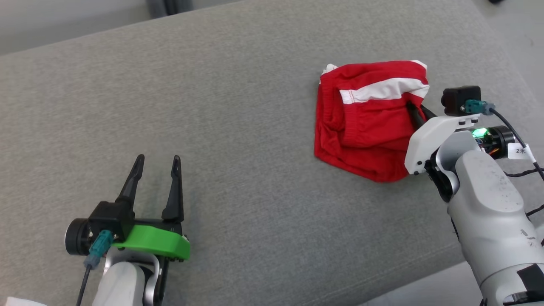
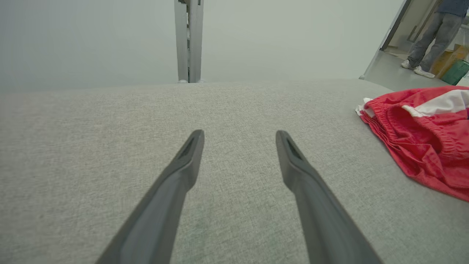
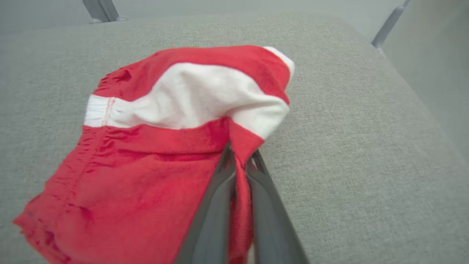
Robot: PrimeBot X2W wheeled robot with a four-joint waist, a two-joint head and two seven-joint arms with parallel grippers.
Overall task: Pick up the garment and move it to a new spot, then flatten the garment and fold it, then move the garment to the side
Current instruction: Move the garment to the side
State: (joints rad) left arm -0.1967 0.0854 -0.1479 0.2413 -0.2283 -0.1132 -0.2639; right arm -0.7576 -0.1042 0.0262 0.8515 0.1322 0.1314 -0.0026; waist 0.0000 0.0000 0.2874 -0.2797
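The right wrist view reveals what the head view half hides: the right gripper (image 3: 240,157) with fingers clamped on a pinched fold of the folded red knit garment (image 3: 146,146), which lies at the right of the grey woven surface (image 1: 238,106). Its gathered elastic waistband (image 2: 381,121) faces the robot's left, its white band (image 1: 382,91) running crosswise; the left gripper (image 1: 157,163), fingers spread, stands well apart

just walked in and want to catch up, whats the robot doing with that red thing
The right gripper is shut on a fold at the edge of the red and white garment, which lies in a compact bundle on the grey fabric surface. The left gripper hovers open over bare fabric, apart from the garment. The garment is already folded.
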